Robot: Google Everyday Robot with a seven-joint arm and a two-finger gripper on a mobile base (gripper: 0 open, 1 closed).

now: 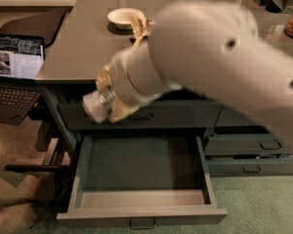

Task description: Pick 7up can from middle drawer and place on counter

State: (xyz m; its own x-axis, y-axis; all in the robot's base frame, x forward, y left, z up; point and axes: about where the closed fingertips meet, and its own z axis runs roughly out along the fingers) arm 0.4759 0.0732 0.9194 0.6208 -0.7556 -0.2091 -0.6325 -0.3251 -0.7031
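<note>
My gripper (103, 104) is shut on the 7up can (94, 107), a pale can with a silver end. I hold it in the air in front of the upper drawer front, just below the counter's front edge. My big white arm crosses the view from the right and hides much of the counter (83, 48). The middle drawer (141, 199) is pulled wide open below the can, and its dark inside holds nothing.
A white bowl (122, 17) stands on the counter behind my arm. An open laptop (14, 69) sits at the left on a low stand. A narrower drawer stack (254, 155) is at the right, partly pulled out. Green carpet covers the floor.
</note>
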